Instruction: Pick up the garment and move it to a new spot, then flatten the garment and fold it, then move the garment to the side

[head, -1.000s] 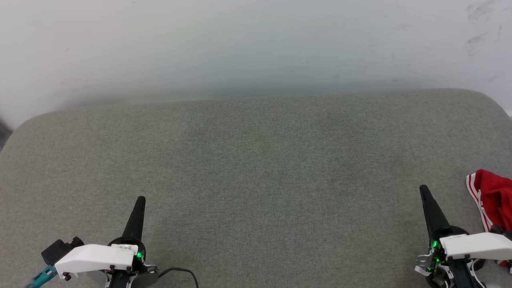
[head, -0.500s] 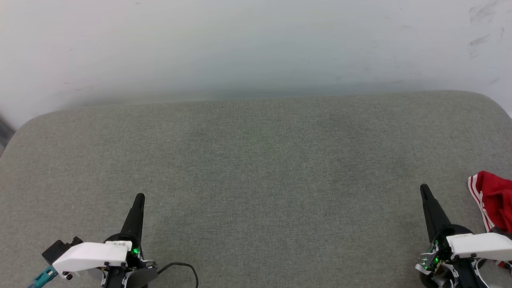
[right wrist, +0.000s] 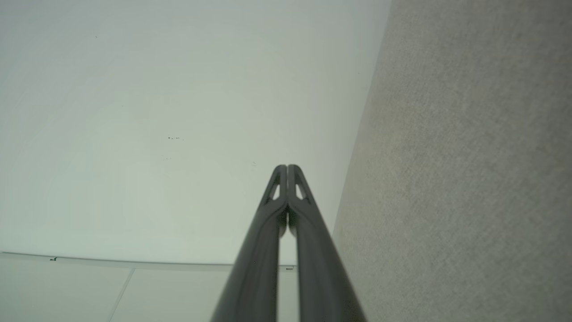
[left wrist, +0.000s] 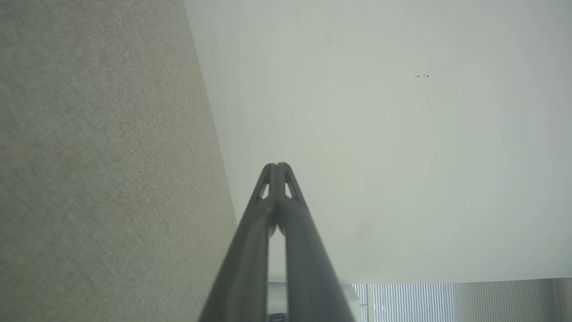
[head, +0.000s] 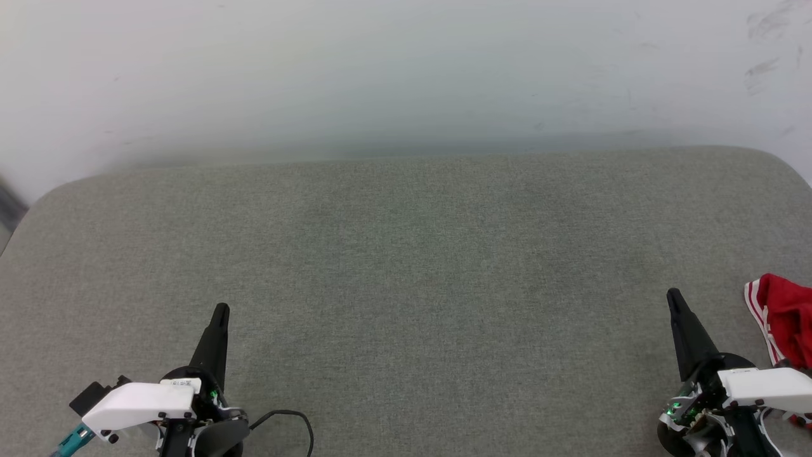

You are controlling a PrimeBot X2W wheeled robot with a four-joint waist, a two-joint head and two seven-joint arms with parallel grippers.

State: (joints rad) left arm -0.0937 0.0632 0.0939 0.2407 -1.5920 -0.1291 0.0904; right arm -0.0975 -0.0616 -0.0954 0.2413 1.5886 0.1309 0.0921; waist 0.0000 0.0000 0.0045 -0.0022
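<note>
Jaws: I see my left gripper (head: 221, 311) and right gripper (head: 673, 296) both pressed closed and empty, near the front edge of the grey cushion (head: 406, 266).
Garment (head: 785, 320): red, white-striped trim, bunched at the cushion's right edge, beside my right gripper, clear of its fingers.
Wall (head: 380, 76): white, scuffed.

A wide padded surface (head: 406, 285) covered in grey-green woven cloth takes the lower part of the head view; its two far corners are rounded. Behind it stands a plain white wall (head: 380, 76), with a soft shadow where the two meet. Some dark scuff marks (head: 761, 66) sit on the wall at the upper right. In the left wrist view, a pale ribbed panel (left wrist: 447, 302) lies along the bottom edge. In the right wrist view, a thin seam (right wrist: 89, 260) separates the wall from pale flat panels below it.
</note>
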